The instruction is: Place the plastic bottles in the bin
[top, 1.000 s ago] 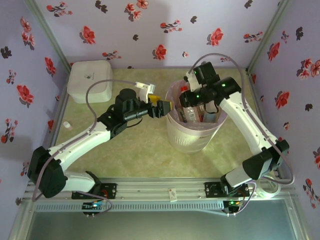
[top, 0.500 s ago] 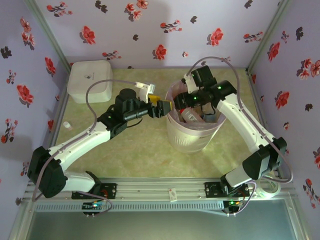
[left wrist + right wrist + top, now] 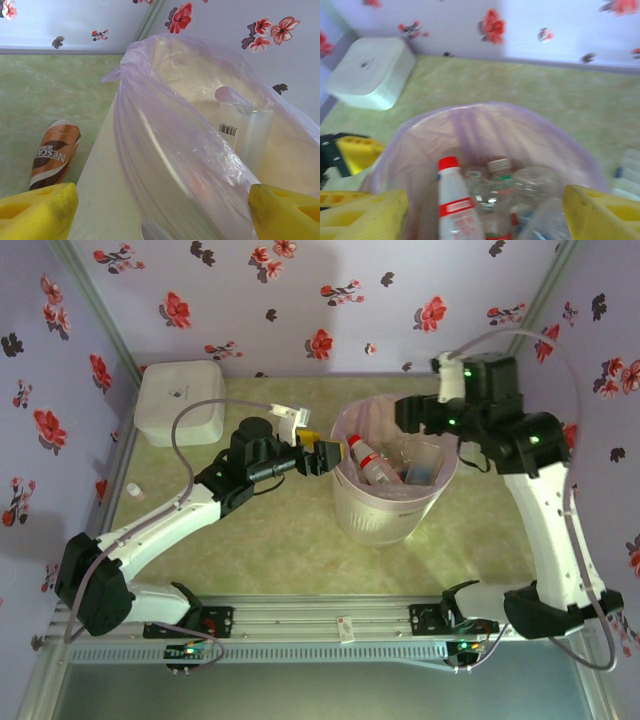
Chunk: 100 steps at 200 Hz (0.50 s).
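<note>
The bin (image 3: pixel 385 522), white and ribbed with a pale pink liner, stands mid-table. Several plastic bottles lie inside, among them a white one with a red cap and red label (image 3: pixel 366 459) (image 3: pixel 453 201) and clear ones (image 3: pixel 522 192). My left gripper (image 3: pixel 326 457) hovers open just outside the bin's left rim (image 3: pixel 165 130), its yellow fingertips (image 3: pixel 37 212) apart with nothing held; a clear bottle (image 3: pixel 246 131) stands inside. My right gripper (image 3: pixel 412 416) is open above the bin's far right rim (image 3: pixel 487 109), its fingers (image 3: pixel 602 212) wide with nothing between them.
A white lidded box (image 3: pixel 180 402) (image 3: pixel 370 70) sits at the back left corner. A brown Nescafe-labelled container (image 3: pixel 53 156) lies on the table beside the bin. A small white piece (image 3: pixel 132 488) rests near the left wall. Flowered walls close three sides.
My right gripper has opened and drawn up and back to the right, out of the bin. The white red-capped bottle now lies uncovered in the bin. The left arm has not moved.
</note>
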Each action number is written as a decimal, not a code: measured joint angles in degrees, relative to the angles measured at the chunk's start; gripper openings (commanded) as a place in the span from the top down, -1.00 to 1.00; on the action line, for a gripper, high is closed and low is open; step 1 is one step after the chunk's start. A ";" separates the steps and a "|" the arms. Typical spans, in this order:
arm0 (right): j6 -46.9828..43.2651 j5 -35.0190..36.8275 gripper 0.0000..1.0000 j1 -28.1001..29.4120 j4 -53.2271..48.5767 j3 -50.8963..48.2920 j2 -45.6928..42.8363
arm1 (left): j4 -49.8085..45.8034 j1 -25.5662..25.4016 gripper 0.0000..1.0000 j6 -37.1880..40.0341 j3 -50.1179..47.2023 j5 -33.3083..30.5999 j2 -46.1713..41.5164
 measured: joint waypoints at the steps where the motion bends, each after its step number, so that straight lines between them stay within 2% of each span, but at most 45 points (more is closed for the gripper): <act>1: 0.02 0.26 -0.57 -0.46 -0.15 0.07 -0.17 | 0.00 0.00 -0.76 0.00 0.00 -0.02 0.00; 27: 0.26 2.58 -0.52 -8.70 -2.99 -0.11 -1.62 | 0.00 0.00 -0.76 0.00 0.00 -0.11 0.00; 51: 1.25 1.68 -0.56 -14.91 -2.95 -5.09 -1.97 | 0.00 0.00 -0.76 0.00 0.00 -0.11 -0.09; 71: 2.51 -0.76 -0.66 -15.96 -2.86 -9.77 -1.73 | 0.00 0.00 -0.76 0.00 0.00 -0.11 -0.11; 100: 3.78 -4.66 -0.68 -16.04 -1.97 -14.88 -1.66 | -0.07 0.00 -0.76 0.02 -0.02 -0.15 -0.28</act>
